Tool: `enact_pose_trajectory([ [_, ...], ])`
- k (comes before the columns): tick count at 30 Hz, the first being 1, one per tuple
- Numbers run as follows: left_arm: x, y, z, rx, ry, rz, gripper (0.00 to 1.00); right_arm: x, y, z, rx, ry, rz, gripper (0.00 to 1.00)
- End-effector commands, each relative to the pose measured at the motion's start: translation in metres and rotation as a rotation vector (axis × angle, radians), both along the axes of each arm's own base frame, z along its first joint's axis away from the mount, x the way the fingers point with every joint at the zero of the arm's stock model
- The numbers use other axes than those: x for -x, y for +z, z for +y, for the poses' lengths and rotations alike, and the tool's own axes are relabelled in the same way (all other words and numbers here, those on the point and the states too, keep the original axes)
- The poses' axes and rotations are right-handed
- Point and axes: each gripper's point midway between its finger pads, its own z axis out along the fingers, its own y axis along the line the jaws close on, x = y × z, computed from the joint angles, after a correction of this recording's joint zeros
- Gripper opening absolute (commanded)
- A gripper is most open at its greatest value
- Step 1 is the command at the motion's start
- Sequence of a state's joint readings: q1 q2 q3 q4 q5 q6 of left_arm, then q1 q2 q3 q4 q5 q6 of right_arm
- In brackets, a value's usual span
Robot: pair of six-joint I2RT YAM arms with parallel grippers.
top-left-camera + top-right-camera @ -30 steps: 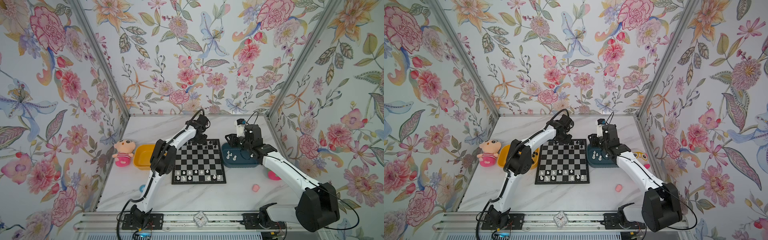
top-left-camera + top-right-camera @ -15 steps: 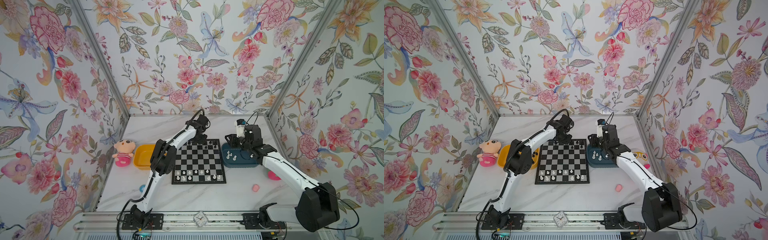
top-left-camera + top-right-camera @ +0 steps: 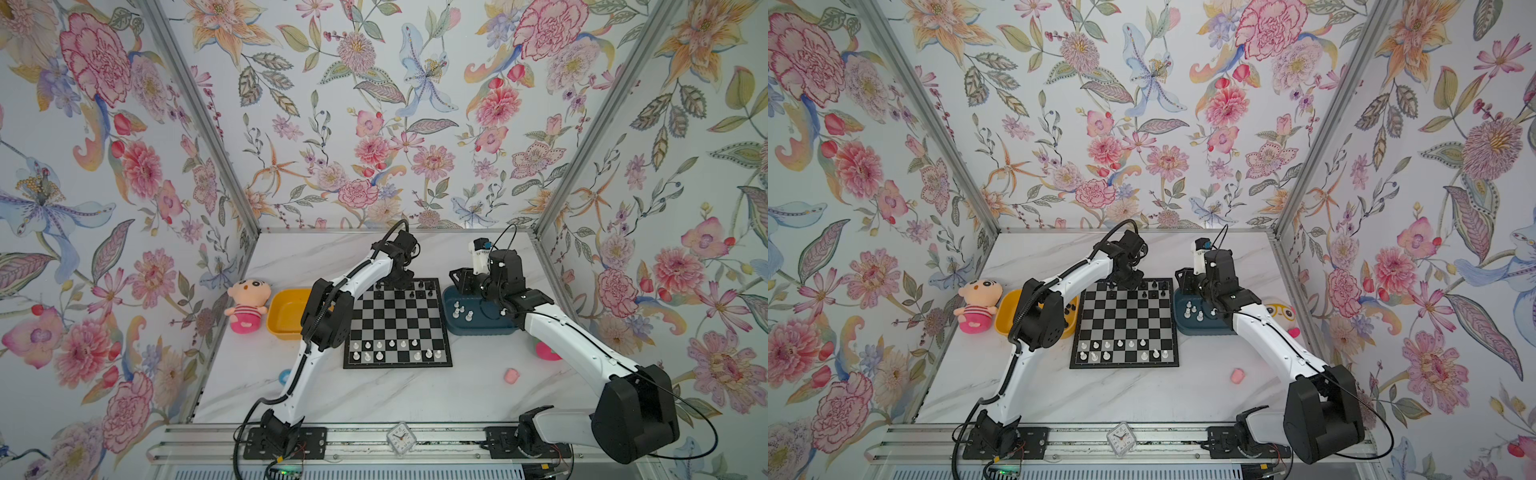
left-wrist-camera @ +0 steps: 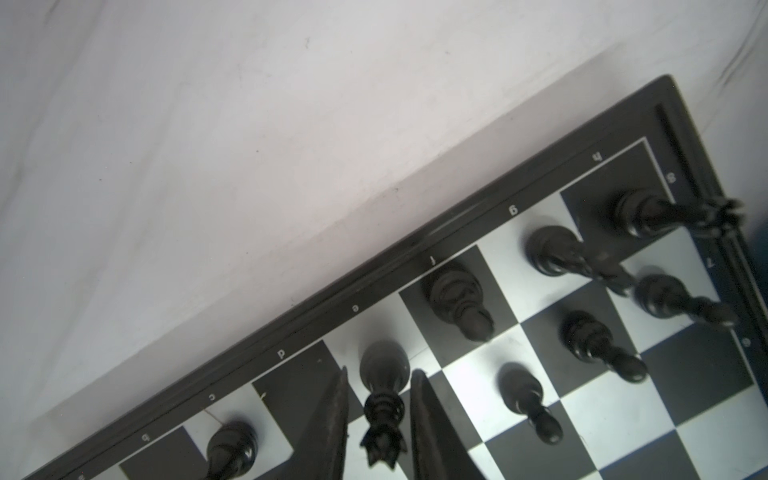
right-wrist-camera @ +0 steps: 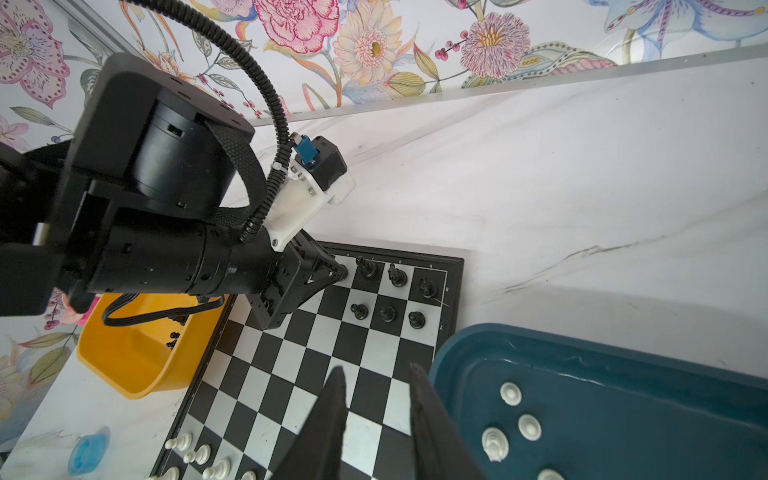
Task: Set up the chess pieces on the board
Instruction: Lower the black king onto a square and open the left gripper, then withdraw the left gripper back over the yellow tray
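Yellow tray sits left of centre in both top views, beside a plush doll. At centre the chessboard lies on the marble worktop, with black pieces along its upper edge and white pieces in its lower rows. The left tool stands slightly spread on either side of an upright black crowned piece in the edge row. Further right, the right tool hangs spread and empty over the board's edge. It is beside the dark blue tray, which holds loose white pieces.
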State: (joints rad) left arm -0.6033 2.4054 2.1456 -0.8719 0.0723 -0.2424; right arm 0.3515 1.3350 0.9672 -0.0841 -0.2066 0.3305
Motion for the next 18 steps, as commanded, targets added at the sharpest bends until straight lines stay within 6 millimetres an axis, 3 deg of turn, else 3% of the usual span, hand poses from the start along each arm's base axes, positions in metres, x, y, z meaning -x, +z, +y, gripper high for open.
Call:
enact_pose_trajectory([
  [1, 0.003, 0.008, -0.004, -0.004, -0.008, -0.005, 0.31, 0.001, -0.002, 0.000, -0.016, 0.001, 0.006, 0.28],
  [6, 0.006, 0.024, 0.000, -0.003, 0.003, -0.019, 0.34, 0.001, -0.001, 0.001, -0.020, 0.005, 0.005, 0.28],
  [9, 0.005, 0.044, 0.000, 0.019, 0.004, -0.052, 0.35, 0.001, -0.001, 0.002, -0.020, 0.005, 0.006, 0.28],
  [14, 0.005, 0.089, -0.004, 0.085, -0.005, -0.120, 0.37, 0.000, 0.002, 0.004, -0.022, 0.013, 0.004, 0.28],
  [18, 0.008, 0.133, 0.005, 0.109, -0.002, -0.203, 0.39, -0.001, 0.003, 0.003, -0.016, 0.011, 0.003, 0.28],
])
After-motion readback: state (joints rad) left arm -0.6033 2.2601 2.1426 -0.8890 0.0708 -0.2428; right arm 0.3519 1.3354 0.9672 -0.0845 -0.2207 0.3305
